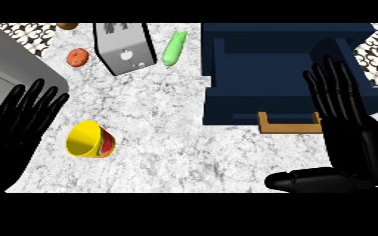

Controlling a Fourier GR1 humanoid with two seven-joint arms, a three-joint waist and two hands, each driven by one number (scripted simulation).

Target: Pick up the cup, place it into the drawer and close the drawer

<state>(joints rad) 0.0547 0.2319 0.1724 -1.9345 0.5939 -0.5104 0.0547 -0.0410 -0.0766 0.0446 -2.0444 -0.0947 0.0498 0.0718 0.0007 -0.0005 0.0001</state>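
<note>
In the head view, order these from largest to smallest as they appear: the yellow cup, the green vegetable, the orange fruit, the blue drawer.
1. Blue drawer
2. Yellow cup
3. Green vegetable
4. Orange fruit

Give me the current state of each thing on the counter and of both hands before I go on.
cup: standing upright on the counter, mouth open upward, not held.
drawer: open, nothing seen inside.
left hand: open, fingers straight, holding nothing.
right hand: open, fingers straight, over the drawer.
milk carton: lying flat.
green vegetable: lying on the counter.
red fruit: resting on the counter.
</note>
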